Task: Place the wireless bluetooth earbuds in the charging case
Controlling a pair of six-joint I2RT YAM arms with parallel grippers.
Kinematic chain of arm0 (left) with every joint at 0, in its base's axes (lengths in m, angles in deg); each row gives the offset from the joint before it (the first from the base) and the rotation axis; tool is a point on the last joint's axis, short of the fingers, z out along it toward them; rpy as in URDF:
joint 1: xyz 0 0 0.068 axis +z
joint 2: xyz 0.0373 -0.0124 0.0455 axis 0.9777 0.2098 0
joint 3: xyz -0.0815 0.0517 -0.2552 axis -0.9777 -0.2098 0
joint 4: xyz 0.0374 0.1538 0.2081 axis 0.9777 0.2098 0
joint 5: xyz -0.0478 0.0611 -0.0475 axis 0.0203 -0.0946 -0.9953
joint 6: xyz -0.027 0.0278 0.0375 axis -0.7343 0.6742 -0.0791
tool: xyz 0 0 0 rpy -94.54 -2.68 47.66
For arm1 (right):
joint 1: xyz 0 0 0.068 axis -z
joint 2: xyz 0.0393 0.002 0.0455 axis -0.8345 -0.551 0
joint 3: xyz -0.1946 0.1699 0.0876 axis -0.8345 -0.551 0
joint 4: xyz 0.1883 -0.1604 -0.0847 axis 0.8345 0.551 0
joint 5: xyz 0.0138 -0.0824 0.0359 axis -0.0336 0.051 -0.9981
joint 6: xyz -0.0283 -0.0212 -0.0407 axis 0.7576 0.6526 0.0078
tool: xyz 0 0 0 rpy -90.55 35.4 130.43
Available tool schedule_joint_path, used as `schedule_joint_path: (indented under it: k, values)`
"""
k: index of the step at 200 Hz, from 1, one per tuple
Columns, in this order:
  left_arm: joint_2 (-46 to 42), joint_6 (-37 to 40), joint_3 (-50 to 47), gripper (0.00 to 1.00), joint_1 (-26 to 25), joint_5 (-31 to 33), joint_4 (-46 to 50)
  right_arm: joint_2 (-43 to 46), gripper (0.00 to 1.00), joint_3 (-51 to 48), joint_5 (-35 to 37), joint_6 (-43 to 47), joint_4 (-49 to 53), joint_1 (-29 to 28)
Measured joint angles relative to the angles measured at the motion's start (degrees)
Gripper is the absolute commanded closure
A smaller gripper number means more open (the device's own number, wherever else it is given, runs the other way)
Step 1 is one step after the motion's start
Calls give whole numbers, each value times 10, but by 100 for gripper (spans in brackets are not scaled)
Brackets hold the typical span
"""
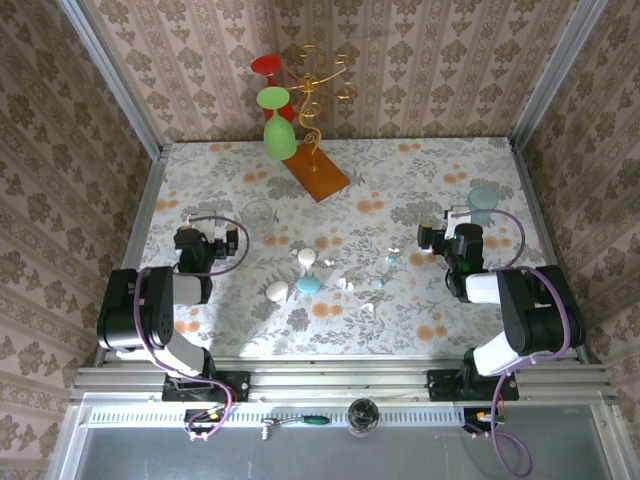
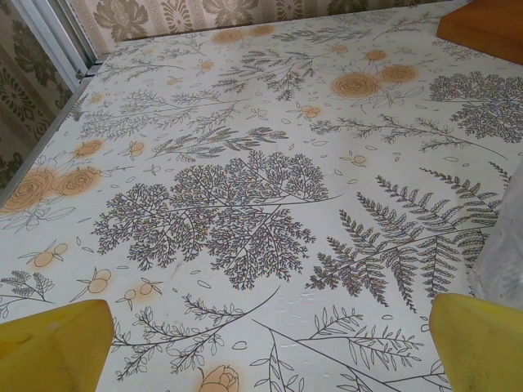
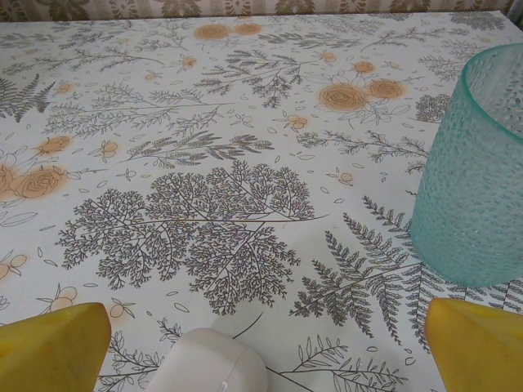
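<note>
Tiny earbuds lie scattered mid-table: white ones (image 1: 345,283) (image 1: 368,309) and pale blue ones (image 1: 380,283) (image 1: 392,258). To their left lie a white charging case (image 1: 277,290), a blue case (image 1: 308,284) and another white piece (image 1: 307,256). My left gripper (image 1: 208,238) (image 2: 261,351) hangs open over bare tablecloth, left of the cases. My right gripper (image 1: 445,238) (image 3: 265,347) is open too, right of the earbuds. A white rounded case with a seam (image 3: 216,363) lies low between its yellow fingertips (image 3: 53,347), untouched.
A teal textured cup (image 1: 483,203) (image 3: 474,163) stands just right of the right gripper. A clear glass (image 1: 258,213) (image 2: 500,245) stands right of the left gripper. At the back, a gold rack (image 1: 320,75) on a wooden base (image 1: 320,172) (image 2: 482,24) holds red and green glasses.
</note>
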Motion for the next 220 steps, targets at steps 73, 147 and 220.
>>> schedule_joint_path:
  k: [73,147,220]
  values:
    - [-2,0,-3,0,-4,15,-10,2,0,0,0,0,2,-1]
    - [-154,24,15,0,-79,82,104,163,0,39,20,-2,145,-32]
    - [-239,62,97,0,-222,109,313,220,0,129,-146,76,343,-161]
